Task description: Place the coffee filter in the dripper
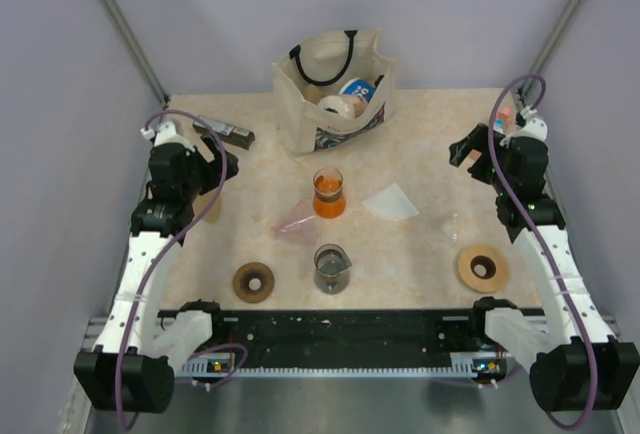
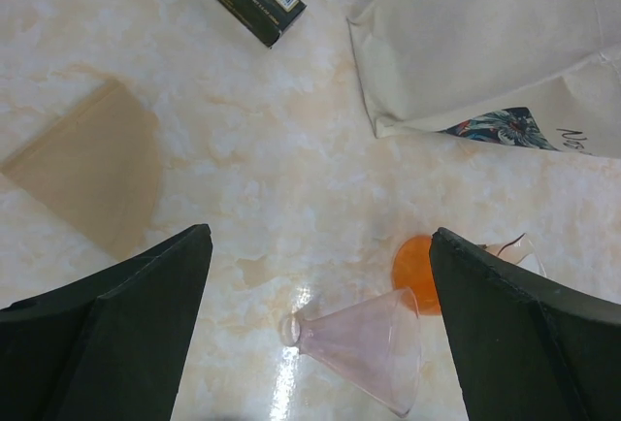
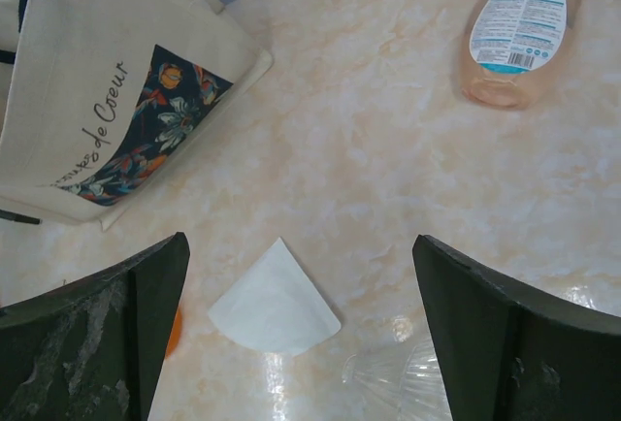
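Right, both arms are up at the bench edges, nothing held. Left fingers are spread wide over bare bench; the right fingers are also wide apart.

The coffee filter lies flat and folded on the bench, right of the beaker of orange liquid. In the right wrist view it sits between the two fingers, lower down, touching neither.

The dripper lies on its side, left of that beaker and just beside it, so the beaker sits between it and the filter. In the left wrist view its wide rim faces the beaker.

Also there:
- tote bag at the back
- second beaker near the front
- dark ring front left
- tan ring front right
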